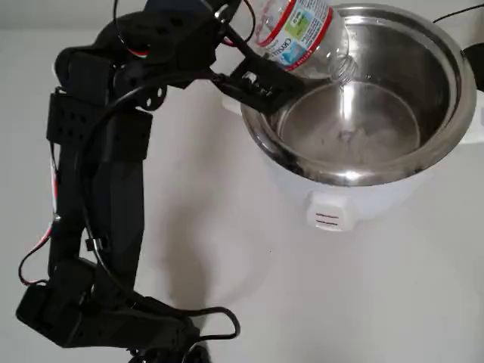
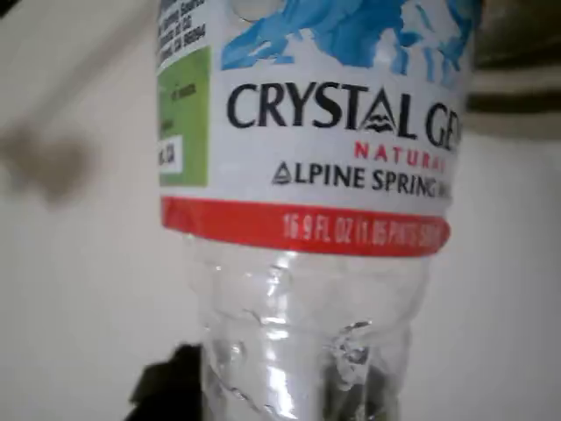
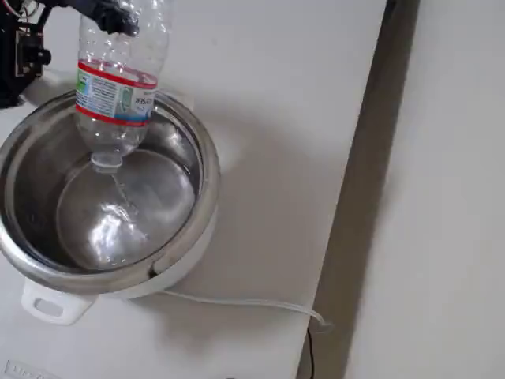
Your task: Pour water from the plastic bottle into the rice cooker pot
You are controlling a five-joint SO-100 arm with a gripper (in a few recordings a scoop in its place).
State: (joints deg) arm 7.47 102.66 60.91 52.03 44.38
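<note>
The plastic bottle is held upside down over the rice cooker pot, its open mouth pointing down inside the ring of the pot's rim, above the steel floor and clear of it. In the fixed view the bottle is seen almost upright but inverted, with its neck lowest and its label band level with the pot's far rim. A thin stream of the water is seen falling from the mouth to the pot's floor, where a shallow, glinting pool is gathered. In the overhead view the gripper is seen clenched on the bottle's body at the pot's left rim, one black finger lying across the rim's edge below the label. In the wrist view the bottle's label is shown close up, with a red stripe at its lower edge and clear ribbed plastic beneath; a dark finger part is glimpsed behind that clear plastic at the bottom of the picture. The black arm is seen stretched over the white table to the left of the pot. A white side handle is seen projecting from the cooker body below the pot's near rim, and a white cord is laid on the table from the pot's base toward the table's edge.
</note>
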